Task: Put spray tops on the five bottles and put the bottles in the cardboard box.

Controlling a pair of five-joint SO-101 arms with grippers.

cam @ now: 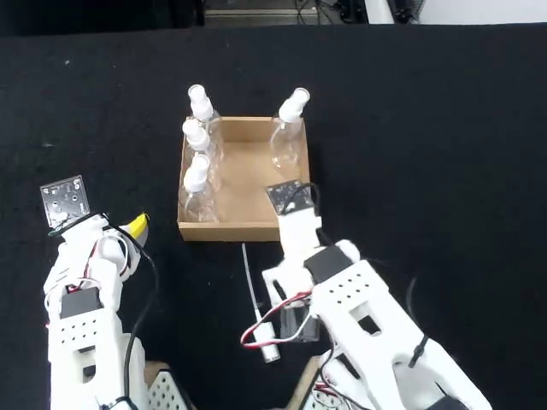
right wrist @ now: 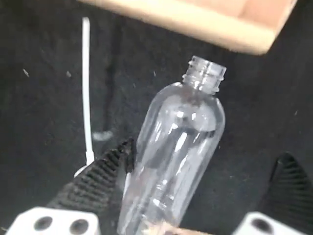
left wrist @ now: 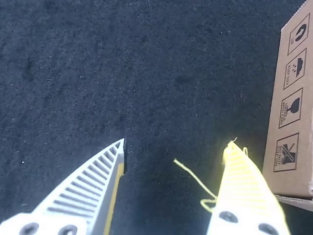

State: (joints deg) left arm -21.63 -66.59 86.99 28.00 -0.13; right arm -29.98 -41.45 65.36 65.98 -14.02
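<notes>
While the left hand (left wrist: 176,143) hangs open, the open right hand (right wrist: 207,152) surrounds one bottle (right wrist: 181,137). Four bottles (cam: 198,192) stand in the box (cam: 248,171).

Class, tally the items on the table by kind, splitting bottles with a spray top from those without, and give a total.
Bottles with spray tops: 4
Bottle without a top: 1
Loose spray top: 1
Cardboard box: 1
Total: 7

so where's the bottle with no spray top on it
In the right wrist view the uncapped bottle sits between the open fingers of the right end effector. Its neck points toward the cardboard box, and the loose spray top lies beside it.
</notes>
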